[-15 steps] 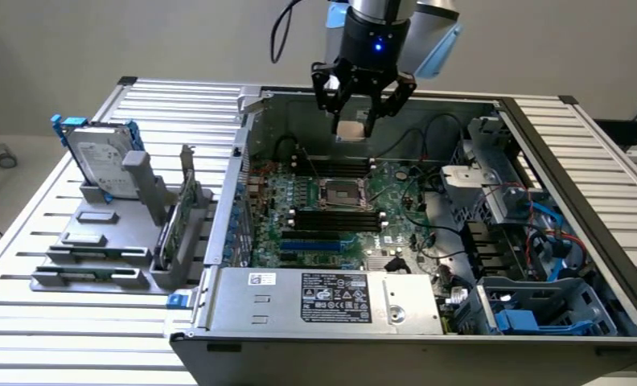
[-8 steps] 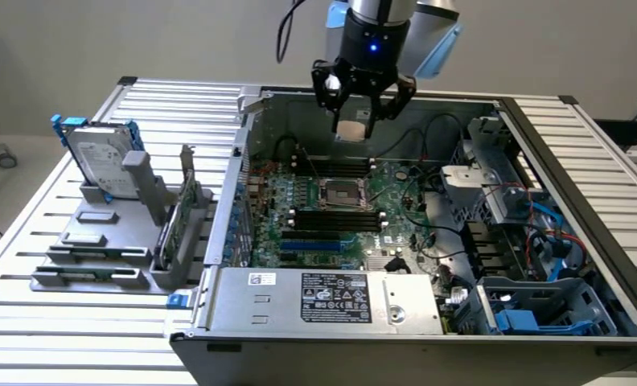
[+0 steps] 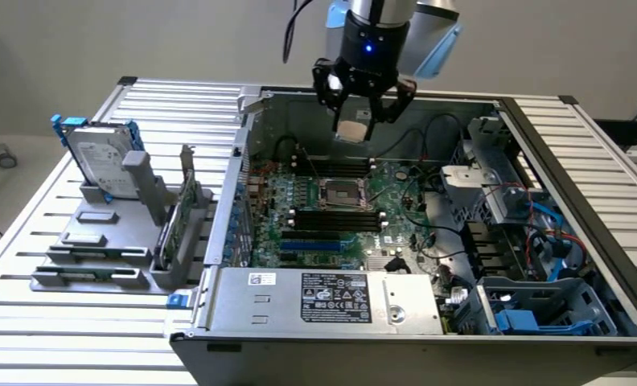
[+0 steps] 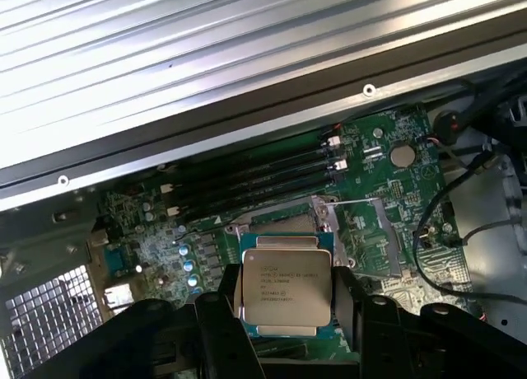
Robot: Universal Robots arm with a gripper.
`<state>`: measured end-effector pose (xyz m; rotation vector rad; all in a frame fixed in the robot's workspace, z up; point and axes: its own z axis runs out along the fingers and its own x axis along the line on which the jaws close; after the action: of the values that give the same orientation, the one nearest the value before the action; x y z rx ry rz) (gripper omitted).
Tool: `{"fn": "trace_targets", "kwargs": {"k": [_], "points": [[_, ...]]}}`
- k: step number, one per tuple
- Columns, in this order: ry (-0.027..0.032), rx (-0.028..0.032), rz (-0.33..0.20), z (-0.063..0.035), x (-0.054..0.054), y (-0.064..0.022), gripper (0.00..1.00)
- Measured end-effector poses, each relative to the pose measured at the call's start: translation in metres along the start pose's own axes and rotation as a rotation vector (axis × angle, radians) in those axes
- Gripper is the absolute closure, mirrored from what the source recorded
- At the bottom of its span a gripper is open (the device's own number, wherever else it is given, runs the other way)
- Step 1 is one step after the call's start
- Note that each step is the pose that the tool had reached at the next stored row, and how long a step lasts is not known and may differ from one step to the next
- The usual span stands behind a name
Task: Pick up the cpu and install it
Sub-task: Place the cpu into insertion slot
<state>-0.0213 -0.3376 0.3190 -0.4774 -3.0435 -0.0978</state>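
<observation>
The cpu [image 3: 353, 129] is a small flat square chip with a silver-grey top, hanging above the back part of the open computer case. My gripper [image 3: 362, 112] is shut on it, one black finger on each side edge. The wrist view has the cpu [image 4: 286, 287] level between the two fingers [image 4: 221, 313], printed face toward the camera. Below and beyond it lies the motherboard's socket [image 4: 346, 222] with its metal frame. In the exterior view the socket [image 3: 340, 192] sits in the middle of the green board, lower than the gripper.
Black memory slots [image 3: 338, 219] flank the socket. A power supply [image 3: 330, 297] fills the case front, with cables and drive cages [image 3: 511, 241] on the exterior view's right. A hard drive in a blue frame [image 3: 99, 157] stands on a grey rack [image 3: 93, 241] outside the case.
</observation>
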Motion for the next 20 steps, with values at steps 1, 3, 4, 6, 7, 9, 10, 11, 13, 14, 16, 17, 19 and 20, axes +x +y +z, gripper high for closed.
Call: {"fn": "trace_targets", "kwargs": {"k": [1, 3, 4, 6, 7, 9, 10, 11, 13, 14, 16, 17, 19, 20], "points": [[-0.0009, -0.0011, 0.018, 0.0002, 0.0, 0.0, 0.45], [-0.0029, -0.0036, 0.054, 0.0009, -0.0001, -0.0001, 0.45], [-0.0039, -0.0049, 0.072, 0.0012, -0.0001, -0.0001, 0.45], [-0.0058, -0.0075, 0.108, 0.002, -0.0001, -0.0001, 0.45], [-0.0068, -0.0087, 0.127, 0.0024, -0.0002, -0.0001, 0.45], [-0.0088, -0.0112, 0.163, 0.0032, -0.0002, -0.0002, 0.45], [-0.0097, -0.0124, 0.181, 0.0036, -0.0002, -0.0002, 0.45], [-0.0107, -0.0136, 0.199, 0.004, -0.0003, -0.0002, 0.45], [-0.0126, -0.0162, 0.235, 0.0049, -0.0003, -0.0002, 0.45], [-0.0136, -0.0174, 0.253, 0.0054, -0.0004, -0.0003, 0.45], [-0.0156, -0.02, 0.29, 0.0064, -0.0004, -0.0003, 0.45], [-0.0166, -0.0212, 0.309, 0.0069, -0.0005, -0.0004, 0.45], [-0.0185, -0.0236, 0.344, 0.0079, -0.0006, -0.0004, 0.45], [-0.0194, -0.0249, 0.362, 0.0084, -0.0006, -0.0004, 0.45]]}}
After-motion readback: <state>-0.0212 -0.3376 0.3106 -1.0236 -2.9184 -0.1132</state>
